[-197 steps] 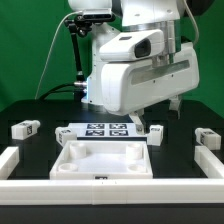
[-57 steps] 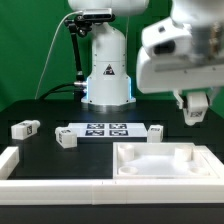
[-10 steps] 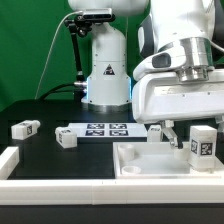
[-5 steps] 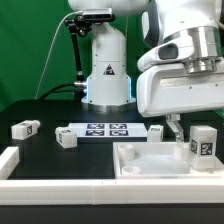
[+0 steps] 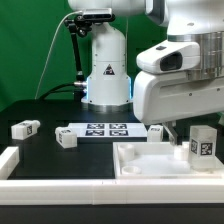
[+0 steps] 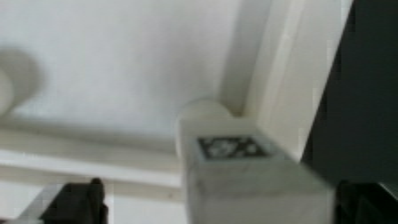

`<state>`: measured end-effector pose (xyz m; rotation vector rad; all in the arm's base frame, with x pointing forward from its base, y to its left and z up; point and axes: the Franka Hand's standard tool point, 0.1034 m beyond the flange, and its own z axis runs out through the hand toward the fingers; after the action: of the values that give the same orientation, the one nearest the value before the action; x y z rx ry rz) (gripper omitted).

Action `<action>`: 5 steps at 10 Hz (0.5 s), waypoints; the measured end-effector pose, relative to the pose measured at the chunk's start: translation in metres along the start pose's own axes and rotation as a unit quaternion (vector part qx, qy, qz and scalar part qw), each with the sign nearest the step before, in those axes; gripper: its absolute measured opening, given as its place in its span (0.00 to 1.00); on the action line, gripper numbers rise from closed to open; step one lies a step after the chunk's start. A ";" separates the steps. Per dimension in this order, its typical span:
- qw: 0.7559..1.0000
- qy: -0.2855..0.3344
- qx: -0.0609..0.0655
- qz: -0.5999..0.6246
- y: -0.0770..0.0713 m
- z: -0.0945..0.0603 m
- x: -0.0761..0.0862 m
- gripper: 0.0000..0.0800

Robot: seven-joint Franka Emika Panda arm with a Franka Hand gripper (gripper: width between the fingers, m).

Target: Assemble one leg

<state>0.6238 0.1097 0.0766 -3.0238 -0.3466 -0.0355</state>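
A white leg (image 5: 203, 142) with a square tag stands upright in the near right corner of the white tray-like panel (image 5: 150, 170). In the wrist view the leg (image 6: 240, 160) rises between my two dark fingers (image 6: 79, 202), with a gap on one side. My gripper (image 5: 187, 138) is open around the leg and hangs low over the panel's corner. Three more legs lie on the black table: one at the exterior view's left (image 5: 25, 128), one beside the marker board (image 5: 67, 139), and one behind the panel (image 5: 155, 131).
The marker board (image 5: 105, 129) lies flat at the table's back middle. A white rail (image 5: 8, 160) borders the table at the exterior view's left and along the front. The robot base (image 5: 105, 70) stands behind, with a green backdrop.
Earlier the gripper carried the leg above the table; now the leg stands in the panel's corner. Over the last second the hand has turned about the leg, which stays put.
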 end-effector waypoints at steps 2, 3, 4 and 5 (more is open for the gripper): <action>1.000 0.009 -0.003 0.002 0.004 0.003 -0.002 0.81; 1.000 0.015 -0.005 0.003 0.004 0.004 -0.002 0.78; 1.000 0.015 -0.005 0.003 0.004 0.004 -0.002 0.78; 1.000 0.015 -0.004 0.008 0.004 0.004 -0.002 0.57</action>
<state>0.6229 0.1056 0.0720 -3.0311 -0.3198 -0.0812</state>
